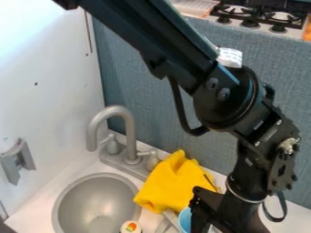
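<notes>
one black end effector (pixel 203 211), at the lower right, over the surface (pixel 35 217), its arm (pixel 176 45) slanting in from the top edge; whether it stands wide or narrow, or holds anything, cannot be told. one light blue vessel (pixel 184 220), at the bottom edge, just beside the end effector and partly hidden by it; contact cannot be told. one yellow cloth (pixel 172 181), crumpled, between the faucet and the end effector. one grey curved piece (pixel 165 224), just left of the vessel. one white round item (pixel 130 227) with an orange and green mark, at the near right rim of the basin. one round grey sink basin (pixel 94 205). one grey faucet (pixel 128 132) with two handles, behind it. one blue-grey partition (pixel 139 98) behind; one stove (pixel 261 16) beyond.
</notes>
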`<state>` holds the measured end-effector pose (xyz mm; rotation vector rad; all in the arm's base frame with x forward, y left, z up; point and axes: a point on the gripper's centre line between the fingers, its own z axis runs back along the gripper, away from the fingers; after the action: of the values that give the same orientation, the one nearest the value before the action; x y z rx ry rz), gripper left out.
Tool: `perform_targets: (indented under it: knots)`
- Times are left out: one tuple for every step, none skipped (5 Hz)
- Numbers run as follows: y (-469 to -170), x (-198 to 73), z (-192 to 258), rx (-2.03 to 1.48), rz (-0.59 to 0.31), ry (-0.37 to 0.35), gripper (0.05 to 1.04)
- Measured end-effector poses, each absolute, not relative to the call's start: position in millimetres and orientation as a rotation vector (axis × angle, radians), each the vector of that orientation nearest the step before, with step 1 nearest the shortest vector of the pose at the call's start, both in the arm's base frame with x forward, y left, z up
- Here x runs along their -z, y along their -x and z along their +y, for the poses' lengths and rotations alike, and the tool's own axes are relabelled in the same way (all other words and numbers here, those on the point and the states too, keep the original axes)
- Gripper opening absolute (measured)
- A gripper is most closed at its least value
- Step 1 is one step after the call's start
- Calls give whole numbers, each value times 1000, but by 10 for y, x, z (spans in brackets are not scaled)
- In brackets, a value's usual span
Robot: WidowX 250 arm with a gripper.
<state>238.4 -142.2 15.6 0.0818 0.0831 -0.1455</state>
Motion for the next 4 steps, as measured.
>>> perform_targets:
  knots:
    - [-2342, -63, -1396, 145, 113, -98, 1001]
    - [-2308, 100, -1427, 162, 102, -91, 1001]
    - [-2242, 266, -1529, 197, 96, -80, 1001]
    - [-2192, 454, -1533, 184, 129, -84, 1001]
